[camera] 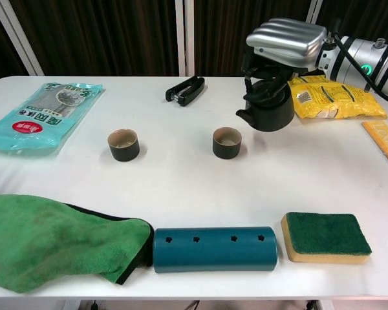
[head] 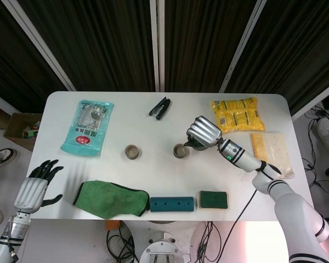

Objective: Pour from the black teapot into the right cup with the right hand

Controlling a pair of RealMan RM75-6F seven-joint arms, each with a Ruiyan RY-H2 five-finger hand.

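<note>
**Teapot held just right of the right cup**

The left hand (head: 35,189) hangs off the table's (camera: 181,181) left corner, fingers spread and holding nothing. Past the left cup (camera: 123,144), the right cup (camera: 227,143) stands upright. Just right of it, the right hand (camera: 286,40) grips the black teapot (camera: 269,110) from above, spout toward the cup.
</note>
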